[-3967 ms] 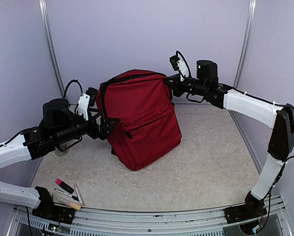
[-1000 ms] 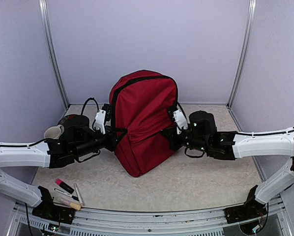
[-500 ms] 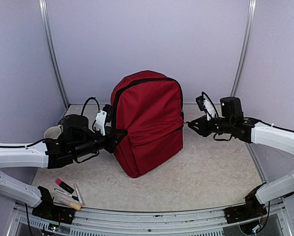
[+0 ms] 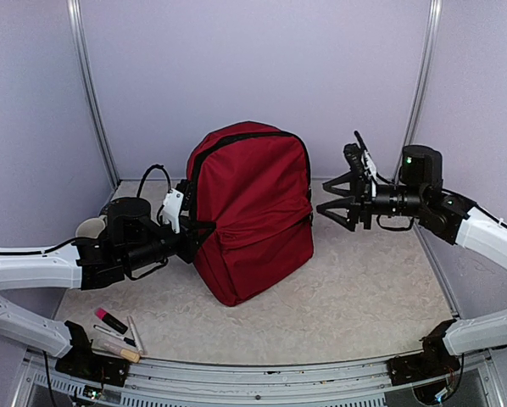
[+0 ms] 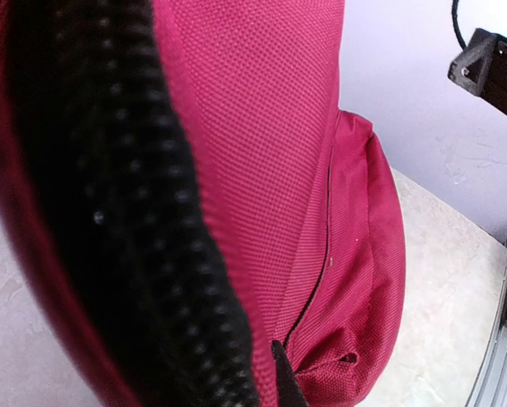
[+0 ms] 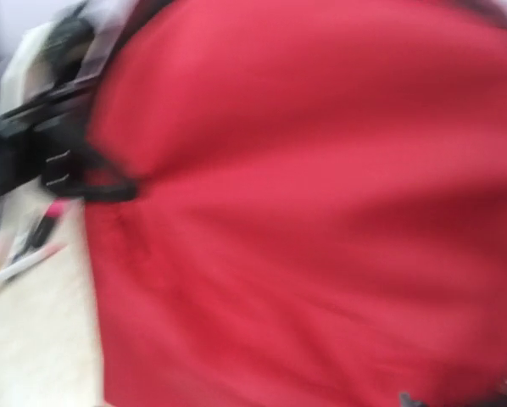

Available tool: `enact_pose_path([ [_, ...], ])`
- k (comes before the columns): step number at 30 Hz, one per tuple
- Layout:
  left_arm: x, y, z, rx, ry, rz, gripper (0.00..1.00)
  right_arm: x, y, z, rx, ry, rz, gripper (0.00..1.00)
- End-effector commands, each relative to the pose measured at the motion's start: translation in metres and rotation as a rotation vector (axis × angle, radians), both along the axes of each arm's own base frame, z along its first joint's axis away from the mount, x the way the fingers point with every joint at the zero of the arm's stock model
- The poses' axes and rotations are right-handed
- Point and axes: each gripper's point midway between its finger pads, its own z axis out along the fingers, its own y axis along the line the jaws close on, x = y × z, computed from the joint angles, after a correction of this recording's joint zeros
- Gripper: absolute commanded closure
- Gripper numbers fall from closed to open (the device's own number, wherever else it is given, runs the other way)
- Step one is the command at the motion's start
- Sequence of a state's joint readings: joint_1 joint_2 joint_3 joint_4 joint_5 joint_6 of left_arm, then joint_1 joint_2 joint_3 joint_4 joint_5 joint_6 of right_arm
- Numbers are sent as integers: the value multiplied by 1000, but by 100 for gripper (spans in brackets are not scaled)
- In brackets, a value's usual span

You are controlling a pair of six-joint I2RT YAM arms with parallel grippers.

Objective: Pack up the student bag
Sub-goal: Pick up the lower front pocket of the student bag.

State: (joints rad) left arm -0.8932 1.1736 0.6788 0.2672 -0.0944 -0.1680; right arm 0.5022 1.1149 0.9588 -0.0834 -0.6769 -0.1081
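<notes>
The student bag (image 4: pixel 255 212), a large dark red backpack with black zippers, stands upright in the middle of the table. My left gripper (image 4: pixel 196 234) is pressed against its left edge and shut on the red front fabric beside the black zipper seam there. Close up, the left wrist view shows red fabric (image 5: pixel 262 153) beside a black zipper band (image 5: pixel 109 212). My right gripper (image 4: pixel 335 202) hangs open in the air just right of the bag, a small gap away. In the blurred right wrist view the bag (image 6: pixel 321 220) fills the frame.
A pink marker (image 4: pixel 111 320) and a couple of pens (image 4: pixel 122 349) lie near the front left corner. A pale round object (image 4: pixel 90 227) sits behind my left arm. Metal posts (image 4: pixel 88 93) and lilac walls close in the table's back and sides.
My right gripper has let go of the bag's right side, opened, and pulled away to the right and upward. The bag has settled upright. My left arm has hardly moved.
</notes>
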Motion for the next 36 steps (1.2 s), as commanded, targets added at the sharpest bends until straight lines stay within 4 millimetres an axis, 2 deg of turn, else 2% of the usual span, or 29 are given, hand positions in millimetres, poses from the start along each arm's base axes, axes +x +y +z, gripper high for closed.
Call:
enact_pose_path([
  [1,2,-1,57,-93,-134,-2,100,-31,41,-32,-154,-134,168,17],
  [4,4,-3,61,-84,-145,-1,100,-29,54,-56,-278,-176,198,17],
  [10,6,-4,67,-85,-154,4,100,-6,60,-88,-421,-223,199,21],
  [12,6,-6,66,-83,-152,-2,100,2,61,-94,-454,-233,187,20],
  [18,7,-9,61,-68,-150,-5,100,25,68,-89,-480,-324,141,19],
  [22,7,-11,64,-62,-164,-13,100,39,71,-108,-556,-295,122,20],
  [30,9,-12,69,-46,-191,-14,100,32,84,-153,-678,-257,171,23],
  [32,11,-11,71,-43,-196,-10,100,23,91,-159,-695,-249,199,31],
  [36,23,-3,75,-33,-216,47,100,6,100,-168,-725,-250,225,67],
])
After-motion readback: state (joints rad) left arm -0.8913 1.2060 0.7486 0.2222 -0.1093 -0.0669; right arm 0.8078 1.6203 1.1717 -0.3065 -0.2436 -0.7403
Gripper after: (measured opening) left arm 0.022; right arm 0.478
